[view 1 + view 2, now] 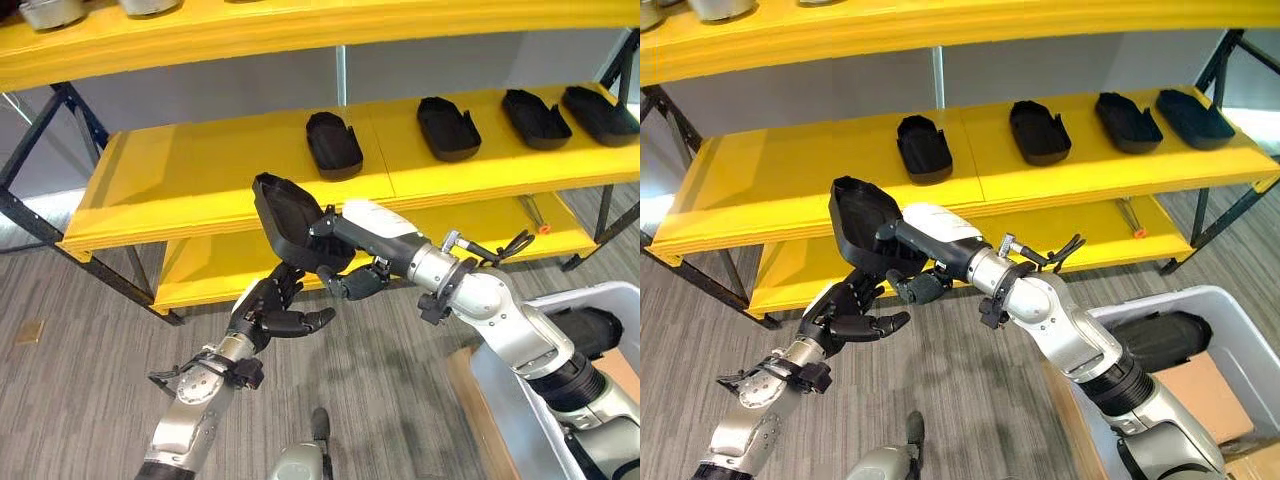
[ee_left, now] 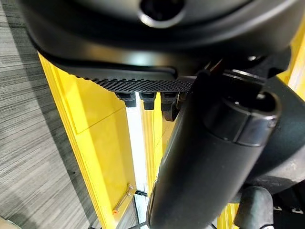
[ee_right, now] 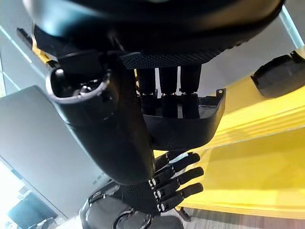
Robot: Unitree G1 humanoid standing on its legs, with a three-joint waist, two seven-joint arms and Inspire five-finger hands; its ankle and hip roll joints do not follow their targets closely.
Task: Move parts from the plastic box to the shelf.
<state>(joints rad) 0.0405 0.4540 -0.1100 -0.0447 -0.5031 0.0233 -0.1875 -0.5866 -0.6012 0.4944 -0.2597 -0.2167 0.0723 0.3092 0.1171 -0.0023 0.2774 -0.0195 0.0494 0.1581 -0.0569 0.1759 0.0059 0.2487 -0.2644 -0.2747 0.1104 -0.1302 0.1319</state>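
My right hand (image 1: 345,262) has its fingers (image 3: 170,102) curled round a black part (image 1: 288,222), a shallow moulded tray, and holds it tilted with its hollow facing out, in the air in front of the middle shelf (image 1: 200,175). In my right wrist view the fingers hook over the part's rim while the thumb runs down beside it. I can read no writing or label on the part.

My left hand (image 1: 272,312) is just below the part, at about 6 o'clock from it, fingers spread and relaxed, palm facing right, holding nothing. Whether its fingertips touch the part's underside I cannot tell.

The held part's top edge stands near the front lip of the middle shelf. Straight beyond it, toward 12 o'clock, the yellow board is bare over its left half. From 1 to 3 o'clock four more black parts (image 1: 333,144) lie in a row on that shelf, the two rightmost close together. A lower shelf (image 1: 200,275) sits beneath and an upper shelf (image 1: 200,35) above, with grey objects (image 1: 50,12) on it.

At 4 o'clock, on the floor, is the plastic box (image 1: 1230,320), grey-walled, with another dark part (image 1: 1160,340) inside.
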